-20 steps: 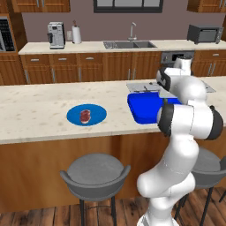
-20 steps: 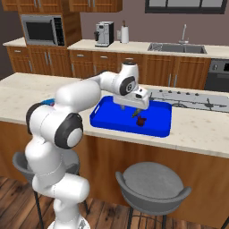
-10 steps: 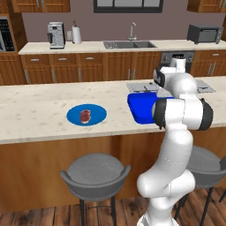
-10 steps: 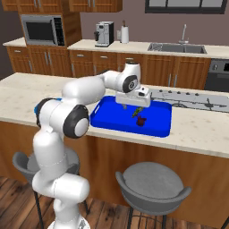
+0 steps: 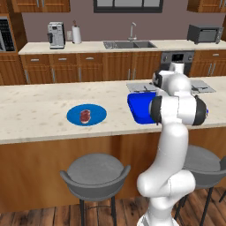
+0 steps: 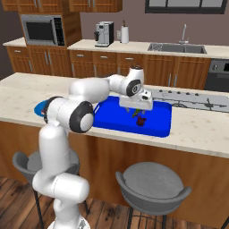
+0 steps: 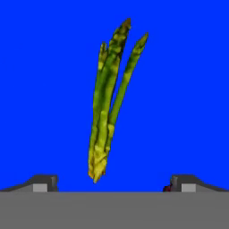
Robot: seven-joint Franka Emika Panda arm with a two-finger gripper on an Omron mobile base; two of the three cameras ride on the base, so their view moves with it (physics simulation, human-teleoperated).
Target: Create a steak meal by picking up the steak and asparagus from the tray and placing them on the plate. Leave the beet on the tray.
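Note:
The asparagus (image 7: 109,103), a bundle of thin green stalks, lies on the floor of the blue tray (image 7: 44,67) straight ahead of my open gripper (image 7: 114,183). Its two fingertips (image 7: 44,182) stand wide apart, one on each side of the stalk's yellowish base, holding nothing. From the right base view, the gripper (image 6: 136,110) hangs low over the tray (image 6: 107,118), above the asparagus (image 6: 134,112) and beside the dark maroon beet (image 6: 141,121). The pinkish-red steak (image 5: 84,115) rests on the round blue plate (image 5: 98,115), left of the tray (image 5: 137,110) on the counter.
The tray and plate sit on a pale island counter (image 5: 35,114) with two grey stools (image 5: 95,174) in front. My own arm (image 5: 176,110) hides much of the tray from the left. A stovetop (image 6: 192,96) lies beyond the tray.
My arm's elbow and shoulder have swung round while the hand stays over the tray, above the asparagus. Steak, plate and beet have not moved.

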